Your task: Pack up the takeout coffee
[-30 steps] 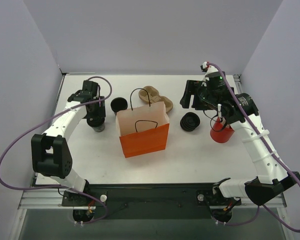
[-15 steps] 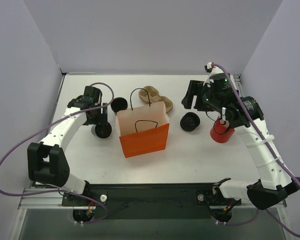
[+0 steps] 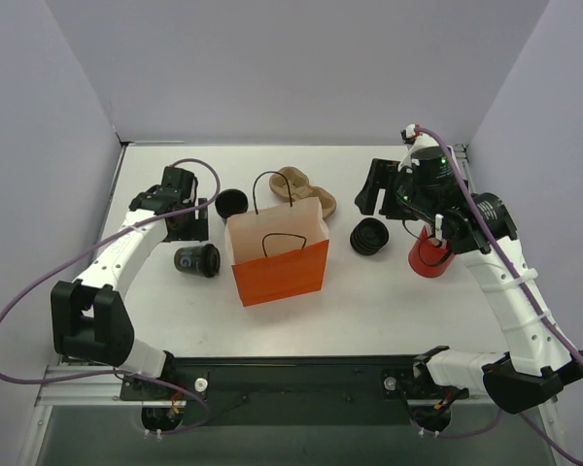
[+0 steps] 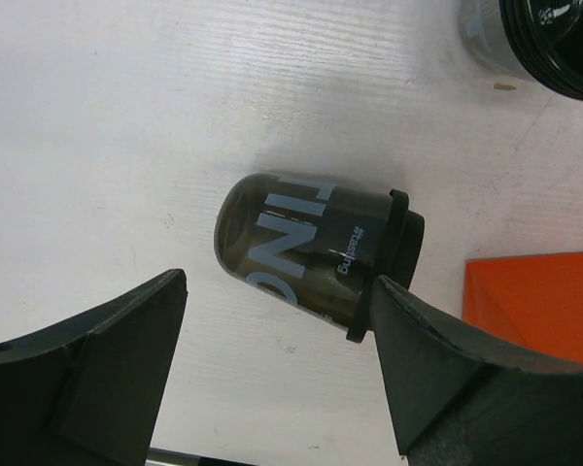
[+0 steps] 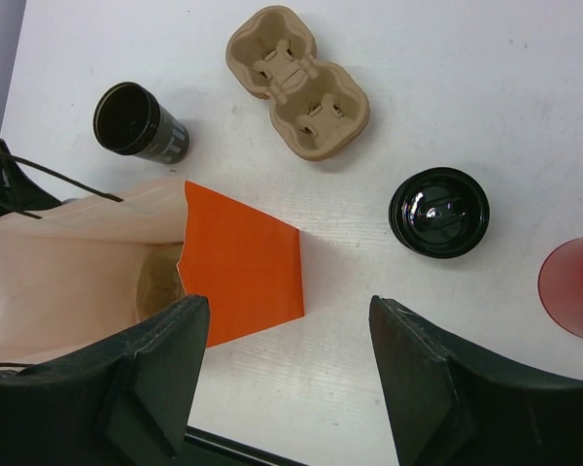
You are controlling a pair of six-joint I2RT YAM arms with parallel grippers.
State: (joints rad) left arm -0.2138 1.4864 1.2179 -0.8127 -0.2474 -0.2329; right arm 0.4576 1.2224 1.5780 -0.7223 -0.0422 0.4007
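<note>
A: Where is the takeout coffee?

B: The small black paper cup with the round black plastic lid (image 4: 316,254) lies on its side on the white tabletop (image 3: 369,311), just left of the upright orange paper bag (image 3: 277,254). Its lid end points toward the bag.

A: Is it held?

B: No. The left fingers (image 4: 97,349) are spread wide, still above the cup, not around it. In the left wrist view, bare tabletop shows between the left one and the cup, while the right one overlaps the lid rim from above without touching it.

A: And the other arm?

B: The right fingers (image 5: 146,379) are spread too, with nothing between them. They hover above the tabletop to the bag's right, with the stack of loose black lids (image 5: 438,212) beyond.

A: So how far along is the packing?

B: Barely started, I'd judge. The bag stands with its mouth open, and the right wrist view shows no cup in the part of the inside it can see. The lid looks seated, and I see no spill.

A: What remains?

B: Probably all of it. The cup must be gripped where it lies or stood up first, then lifted over the rim and lowered in. The lidless black cup (image 3: 231,203), brown pulp carrier (image 3: 306,184) and red plastic cup (image 3: 430,257) sit apart on the tabletop.
</note>
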